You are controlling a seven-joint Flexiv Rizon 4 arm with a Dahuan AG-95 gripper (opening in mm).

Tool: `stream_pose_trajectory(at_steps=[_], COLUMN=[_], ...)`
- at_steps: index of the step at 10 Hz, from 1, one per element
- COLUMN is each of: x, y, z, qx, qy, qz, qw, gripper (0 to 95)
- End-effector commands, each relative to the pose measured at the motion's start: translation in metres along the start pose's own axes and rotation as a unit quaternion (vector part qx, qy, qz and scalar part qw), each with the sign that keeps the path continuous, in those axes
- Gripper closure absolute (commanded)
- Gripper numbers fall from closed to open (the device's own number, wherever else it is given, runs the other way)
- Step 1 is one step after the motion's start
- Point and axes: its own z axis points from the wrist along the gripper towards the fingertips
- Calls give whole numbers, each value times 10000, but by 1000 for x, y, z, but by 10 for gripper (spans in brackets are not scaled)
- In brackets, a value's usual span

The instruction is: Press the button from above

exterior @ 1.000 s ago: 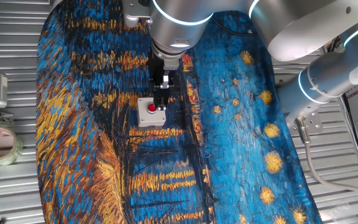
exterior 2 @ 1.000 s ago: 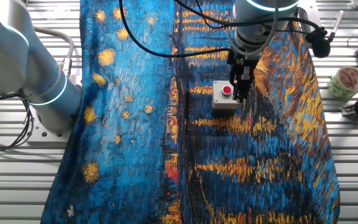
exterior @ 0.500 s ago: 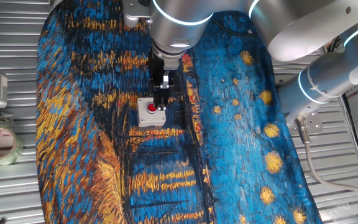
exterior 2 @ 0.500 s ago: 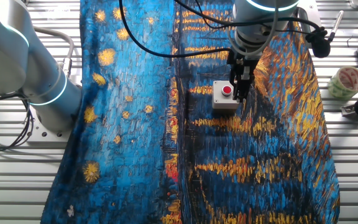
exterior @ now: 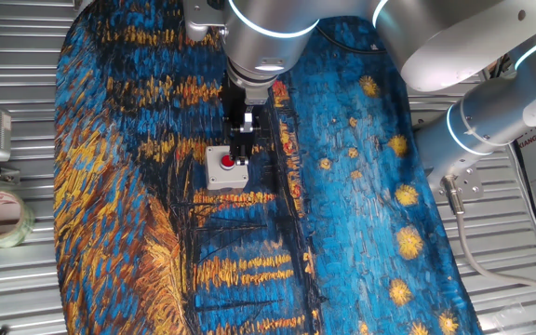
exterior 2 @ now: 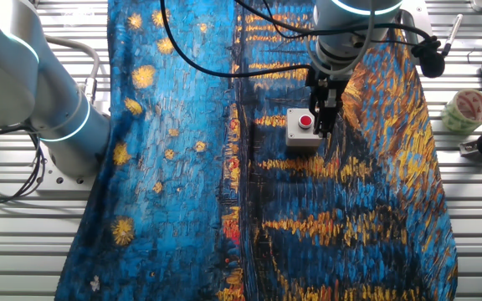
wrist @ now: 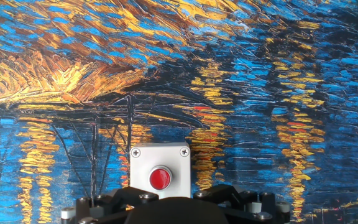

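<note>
Fingers (exterior: 241,154) unmoved beside button (exterior: 227,162)

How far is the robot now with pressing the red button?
Done: the end effector is brought over to the grey box on the painted cloth. In hand: lining up; in both fixed views it appears beside the red button, not over it, and the hand view shows the button uncovered. Left: centre above it and press down. The hand view shows the fingers wide open.
</note>
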Motion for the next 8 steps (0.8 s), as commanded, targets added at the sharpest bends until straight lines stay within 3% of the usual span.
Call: stream_pose_trajectory(at_steps=[1,2,8], x=[0,0,1], y=[0,0,1], z=[0,-1,-2], qx=[114,-12,39], qy=[-241,-240,-243], qz=[-224,-166,-120], qw=[9994,9996,9996], gripper=[950,950,950])
